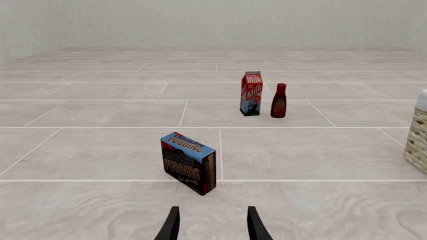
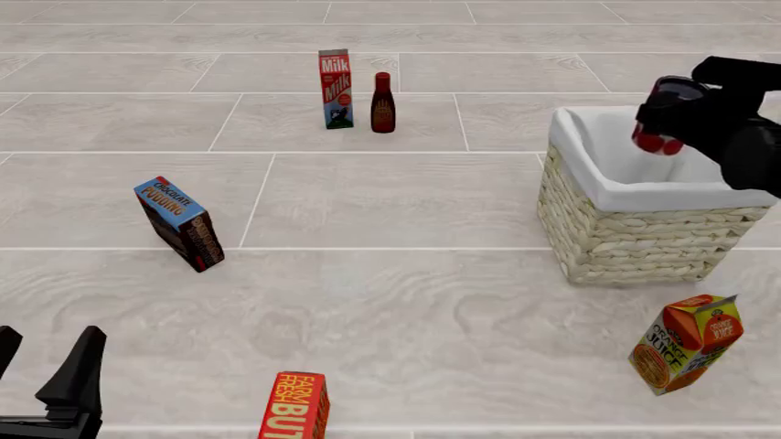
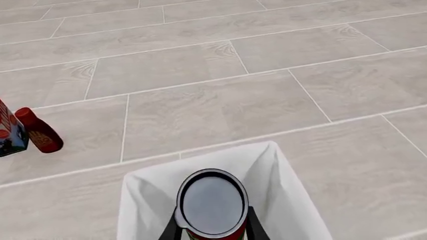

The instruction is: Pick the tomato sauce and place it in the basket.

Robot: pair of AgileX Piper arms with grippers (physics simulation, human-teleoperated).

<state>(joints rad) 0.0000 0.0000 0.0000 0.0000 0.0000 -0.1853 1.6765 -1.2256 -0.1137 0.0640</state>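
Note:
The tomato sauce (image 2: 656, 138), a small red can with a dark metallic top, is held in my right gripper (image 2: 668, 114) just above the open basket (image 2: 635, 238). The basket is pale wicker with a white cloth lining. In the right wrist view the can's top (image 3: 212, 202) sits between the fingers, directly over the white lining (image 3: 273, 170). My left gripper (image 2: 43, 361) is open and empty, low at the near left. In the left wrist view its gripper (image 1: 213, 227) points at a pudding box, and the basket's edge (image 1: 419, 140) shows at the side.
A milk carton (image 2: 335, 89) and a dark red bottle (image 2: 383, 103) stand at the back. A chocolate pudding box (image 2: 181, 223) leans at the left. A butter box (image 2: 294, 407) lies near the front edge. An orange juice carton (image 2: 686, 343) tilts in front of the basket.

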